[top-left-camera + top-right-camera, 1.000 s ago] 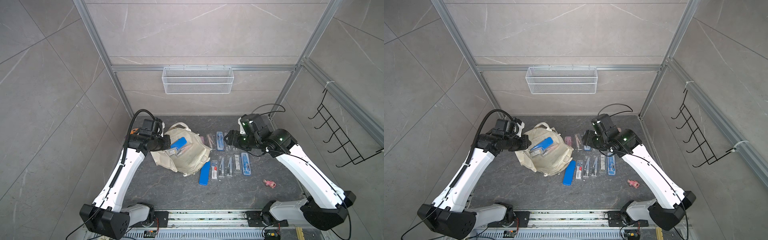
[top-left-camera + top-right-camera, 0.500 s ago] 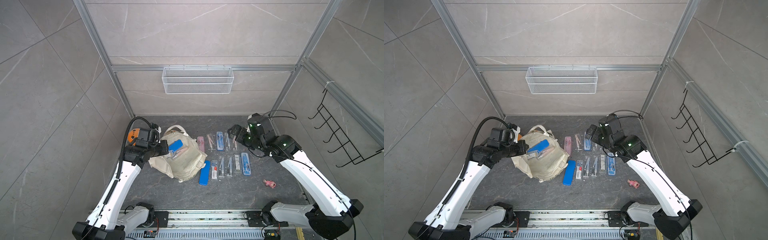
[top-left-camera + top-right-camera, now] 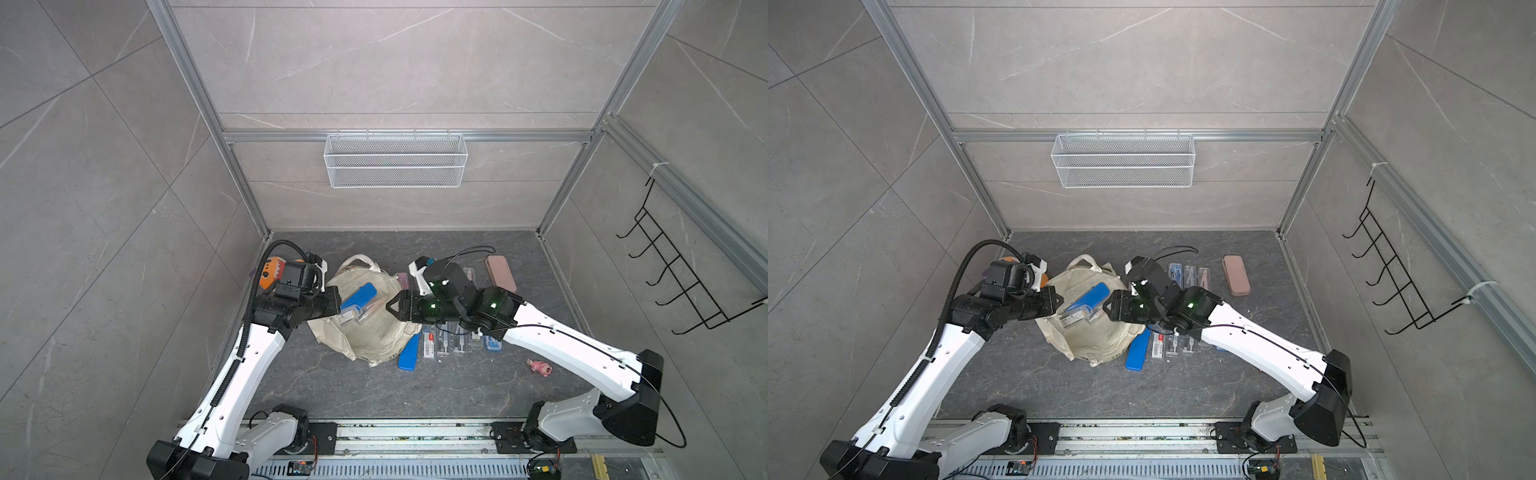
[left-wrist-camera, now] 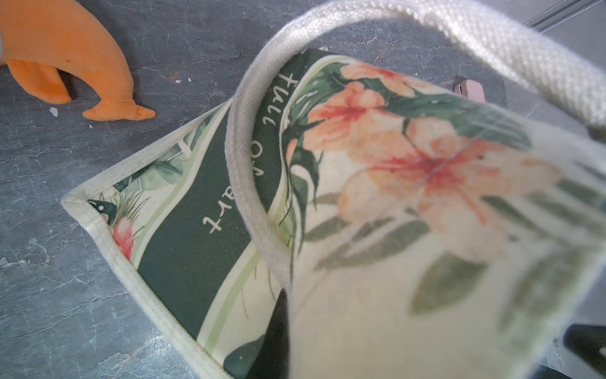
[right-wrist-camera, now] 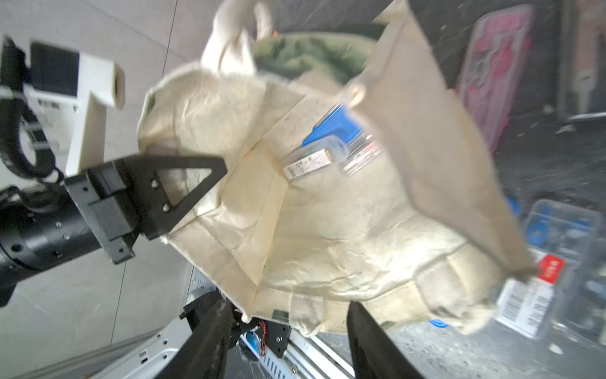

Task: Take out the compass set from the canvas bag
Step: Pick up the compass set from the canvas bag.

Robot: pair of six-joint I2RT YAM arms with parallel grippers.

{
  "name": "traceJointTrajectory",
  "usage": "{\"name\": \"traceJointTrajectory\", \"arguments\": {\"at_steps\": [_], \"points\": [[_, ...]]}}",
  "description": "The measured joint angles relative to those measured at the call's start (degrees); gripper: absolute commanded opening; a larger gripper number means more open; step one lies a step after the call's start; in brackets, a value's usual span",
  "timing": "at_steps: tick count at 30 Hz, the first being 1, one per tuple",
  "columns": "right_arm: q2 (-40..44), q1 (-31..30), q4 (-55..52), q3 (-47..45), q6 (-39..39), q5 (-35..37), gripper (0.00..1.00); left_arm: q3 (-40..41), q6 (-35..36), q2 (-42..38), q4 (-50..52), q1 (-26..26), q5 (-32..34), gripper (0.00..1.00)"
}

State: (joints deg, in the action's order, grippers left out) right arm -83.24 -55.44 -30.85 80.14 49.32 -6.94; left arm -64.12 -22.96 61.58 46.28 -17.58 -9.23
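The canvas bag (image 3: 365,332) (image 3: 1096,336) lies in the middle of the floor with its mouth held wide. My left gripper (image 3: 332,301) (image 3: 1054,301) is shut on its left rim; in the left wrist view the printed panel (image 4: 196,229) fills the middle and right of the frame and one dark fingertip (image 4: 278,331) shows against the cloth. Inside lie a clear-packed compass set (image 3: 351,318) (image 5: 308,162) and a blue case (image 3: 359,295) (image 5: 337,128). My right gripper (image 3: 390,309) (image 3: 1106,309) (image 5: 288,328) hangs open at the bag's right rim, holding nothing.
Several clear compass sets (image 3: 453,340) and another blue case (image 3: 409,353) lie in a row right of the bag. A pink case (image 3: 500,274) sits behind them, a small pink toy (image 3: 540,368) at the right, an orange plush (image 3: 272,270) (image 4: 72,55) by my left wrist. A wire basket (image 3: 395,160) hangs on the back wall.
My right arm has swung from the row of sets on the floor over to the bag's right rim. The left gripper kept its hold on the rim, and the bag's mouth gapes wider.
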Motion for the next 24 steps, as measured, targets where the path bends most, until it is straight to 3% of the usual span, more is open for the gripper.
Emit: {"name": "traceJointTrajectory", "arguments": {"at_steps": [6, 10, 18, 24], "points": [[-3.8, -4.3, 2.8, 0.0, 0.2, -0.8, 0.49, 0.1, -2.3, -0.3, 0.2, -4.7, 2.8, 0.00], [-7.2, -5.7, 3.6, -0.1, 3.8, -1.0, 0.49, 0.1, -4.2, -0.4, 0.5, -8.7, 6.1, 0.00], [-11.4, -6.1, 6.8, -2.8, 18.3, 3.7, 0.50, 1.0, -8.8, -1.5, 1.1, -16.5, 13.1, 0.00], [-17.8, -6.2, 9.2, -2.9, 29.4, 9.2, 0.60, 3.8, -11.0, -4.8, 0.3, -21.2, 17.1, 0.00]]}}
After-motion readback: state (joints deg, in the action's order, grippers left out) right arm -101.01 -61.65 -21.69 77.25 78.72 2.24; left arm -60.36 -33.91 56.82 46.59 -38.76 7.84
